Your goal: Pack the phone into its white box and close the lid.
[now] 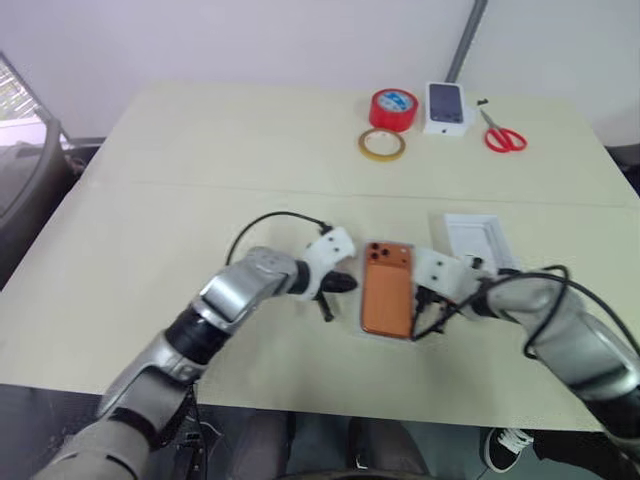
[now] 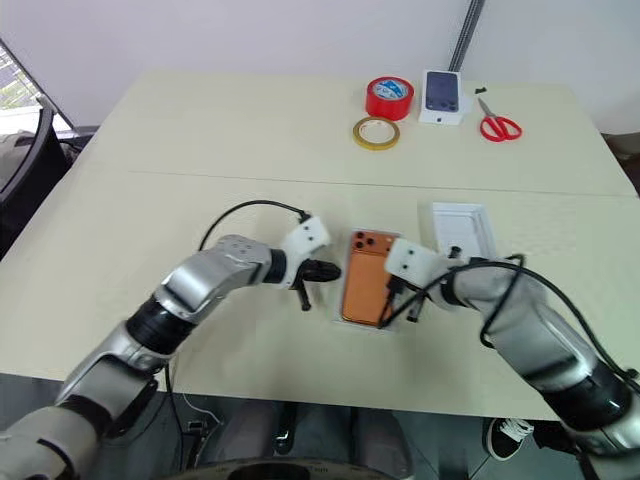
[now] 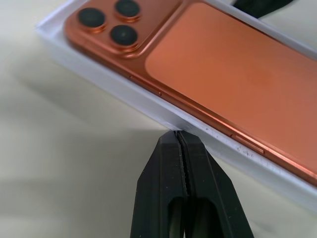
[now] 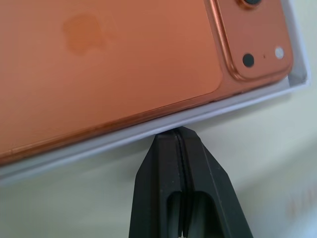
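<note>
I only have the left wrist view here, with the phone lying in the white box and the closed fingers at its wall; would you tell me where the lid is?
Observer: The lid lies open side up on the table, beyond the right gripper.
Operator: Thank you. Is the right gripper holding anything?
Observer: No, it is shut on nothing, tips at the opposite wall of the white box from the left gripper.
Operator: Is the phone fully seated?
Observer: The phone lies face down, flat inside the box.
</note>
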